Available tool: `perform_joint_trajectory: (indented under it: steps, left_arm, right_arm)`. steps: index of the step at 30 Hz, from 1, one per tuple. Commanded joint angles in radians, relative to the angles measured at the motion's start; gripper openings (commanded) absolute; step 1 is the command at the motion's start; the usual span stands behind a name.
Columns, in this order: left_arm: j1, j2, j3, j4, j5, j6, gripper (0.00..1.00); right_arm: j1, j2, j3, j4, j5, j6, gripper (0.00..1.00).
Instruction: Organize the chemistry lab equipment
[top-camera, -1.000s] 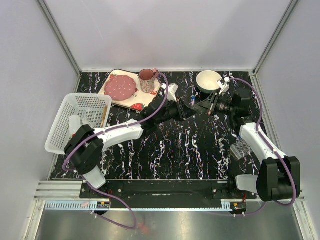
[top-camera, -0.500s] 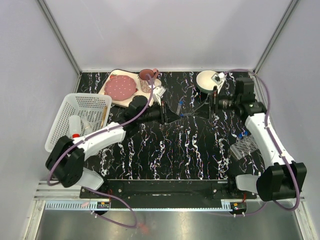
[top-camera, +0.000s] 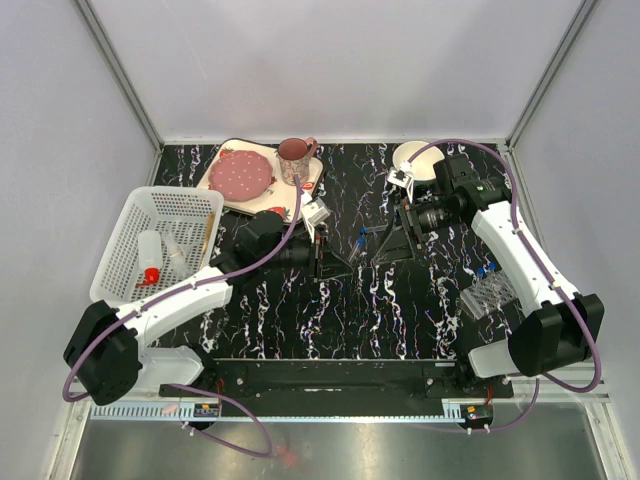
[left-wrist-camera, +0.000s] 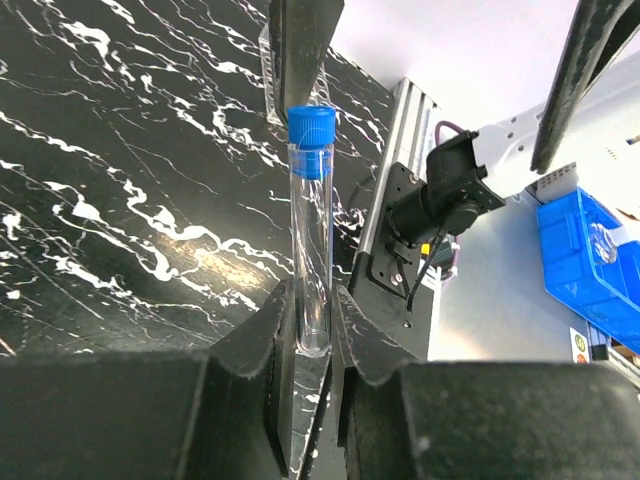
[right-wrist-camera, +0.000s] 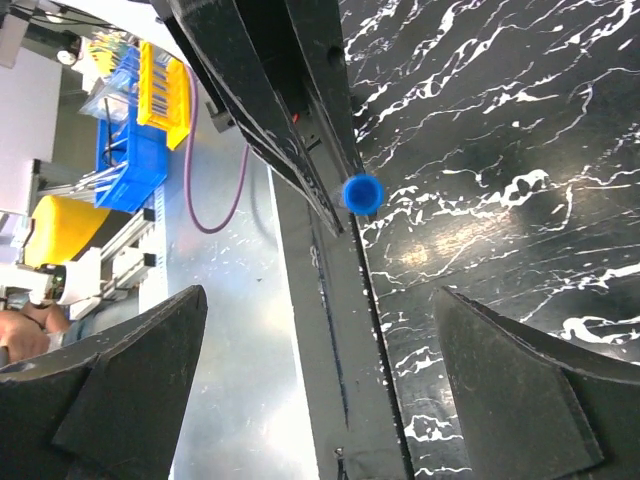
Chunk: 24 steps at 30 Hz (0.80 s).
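- The left gripper pinches the bottom end of a clear test tube. The blue cap points away from the fingers, toward the other arm.
- The right gripper is spread wide, with nothing between its fingers. The tube's cap sits just ahead of them, apart from both.
- A second ago the right fingers were pressed together at this tube, and now they have sprung open. I judge the hand-over to the right arm still to come, so the left arm alone carries the tube.
- The task's thing is therefore in the left fingers, lifted off the black marbled table near its middle.
- The two grippers are close, tip to tip, so either arm should back straight off before swinging.
- There is bare tabletop below and on the near side of both sets of fingers, which leaves room to lower or turn.
- The clear rack holding other blue-capped tubes lies beyond the right fingers, beside the right arm near the table's edge.
- The white basket, with the squeeze bottle inside, hangs over the left edge, well behind the left fingers.
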Motion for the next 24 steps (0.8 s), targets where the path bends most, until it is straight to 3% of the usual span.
perform_joint_trajectory:
  steps: [1,7,16,24]
  left_arm:
    - [-0.035,-0.029,-0.005,0.084,0.018,-0.002,0.07]
    - [-0.062,0.002,0.010,0.122,0.014,-0.022,0.07]
    - [-0.078,0.059,0.038,0.127,-0.038,-0.037,0.08]
    - [-0.087,0.102,0.051,0.168,-0.089,-0.071,0.08]
  right_arm:
    - [0.014,0.035,0.070,-0.077,-0.059,-0.018,0.98]
    - [0.045,0.071,0.052,-0.022,-0.048,0.047,0.91]
    - [0.065,0.085,0.058,-0.002,-0.013,0.061,0.69]
    - [0.082,0.108,0.056,-0.004,-0.011,0.064,0.59]
